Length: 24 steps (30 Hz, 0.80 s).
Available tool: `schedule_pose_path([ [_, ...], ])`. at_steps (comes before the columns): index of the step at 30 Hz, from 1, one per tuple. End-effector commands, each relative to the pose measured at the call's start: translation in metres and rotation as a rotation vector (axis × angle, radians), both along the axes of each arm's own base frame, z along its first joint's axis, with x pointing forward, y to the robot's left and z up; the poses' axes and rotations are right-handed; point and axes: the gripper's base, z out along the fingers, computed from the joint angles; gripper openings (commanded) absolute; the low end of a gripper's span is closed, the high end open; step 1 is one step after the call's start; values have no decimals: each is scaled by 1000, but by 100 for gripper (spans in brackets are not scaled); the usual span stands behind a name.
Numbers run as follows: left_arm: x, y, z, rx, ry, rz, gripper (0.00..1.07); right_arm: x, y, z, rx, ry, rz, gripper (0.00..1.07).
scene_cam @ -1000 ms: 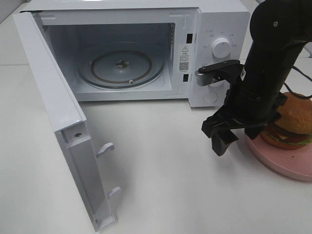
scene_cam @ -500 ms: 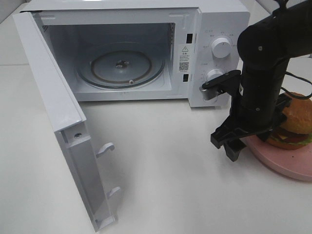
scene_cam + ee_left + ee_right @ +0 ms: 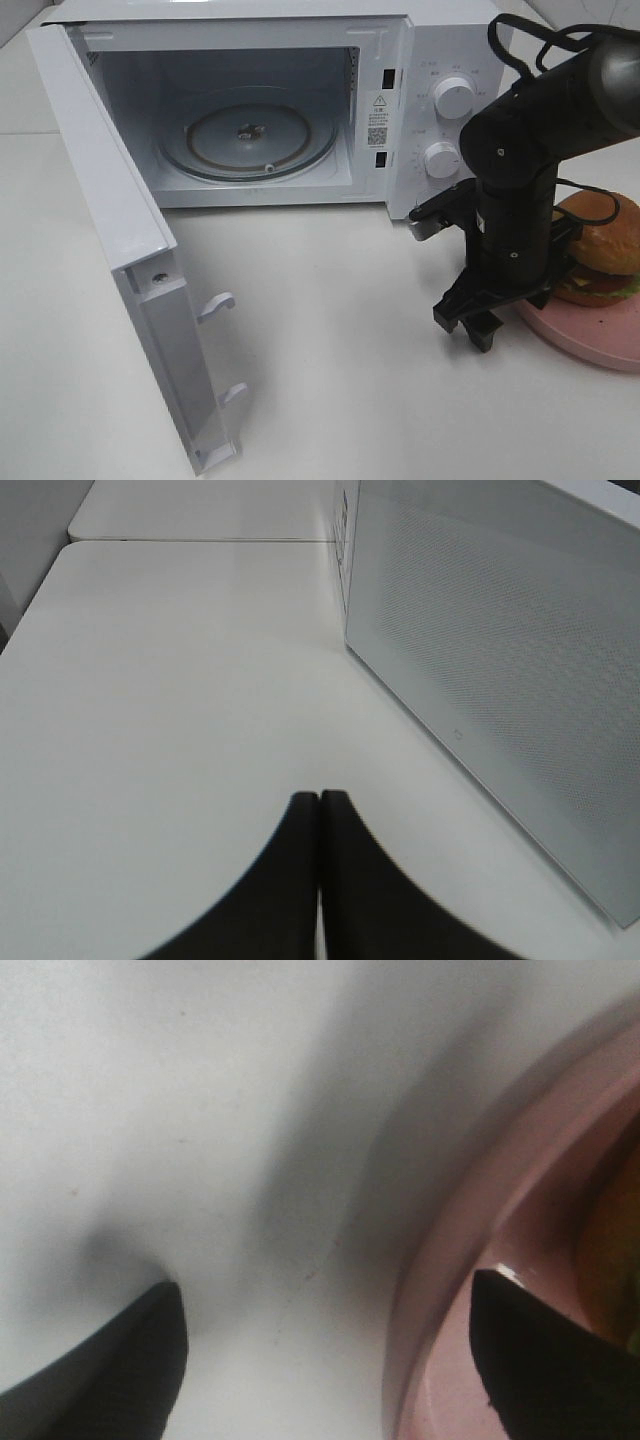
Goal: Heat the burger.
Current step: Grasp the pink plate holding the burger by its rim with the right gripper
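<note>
Right tool [image 3: 328,1290]: wide, astride rim of round pink plate [image 3: 430,1260].
Risk: if I close, plate tilts, golden-bun burger [image 3: 610,250] slides.
Left tool [image 3: 320,810]: closed, empty.

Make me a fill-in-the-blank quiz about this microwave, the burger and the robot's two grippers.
The door of the microwave stands ____.
The burger sits on a ____ plate.
The left gripper is ____.
The right gripper, jaws wide apart, straddles the plate's ____.
Missing words: open; pink; shut; rim.
</note>
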Motion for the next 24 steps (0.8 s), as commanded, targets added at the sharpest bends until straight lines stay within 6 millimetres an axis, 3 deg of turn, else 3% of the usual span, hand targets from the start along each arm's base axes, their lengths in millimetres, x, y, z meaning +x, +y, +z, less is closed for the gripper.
schedule_pose_path([
  [1,-2,0,0,-4,-27,4,0,0,-2,-8,-12,14,-1,75],
  [5,-2,0,0,-4,-27,4,0,0,-1,-12,-14,21,1,70],
  [7,-2,0,0,-4,-27,4,0,0,-2,-12,-16,22,6,60],
  [10,-2,0,0,-4,-27,4,0,0,-2,-12,-17,23,5,55],
  [11,-2,0,0,-4,-27,4,0,0,-2,-12,-19,22,7,44],
  [13,-2,0,0,-4,-27,4,0,0,-2,-12,-19,22,7,38],
  [14,-2,0,0,-4,-27,4,0,0,-2,-12,-21,24,6,23],
  [15,-2,0,0,-4,-27,4,0,0,-2,-12,-21,24,6,23],
  [16,-2,0,0,-4,-27,4,0,0,-2,-12,-23,26,3,10],
  [17,-2,0,0,-4,-27,4,0,-1,-2,-12,-24,28,2,5],
  [24,-2,0,0,-4,-27,4,0,-1,-3,-12,-26,25,-16,0],
])
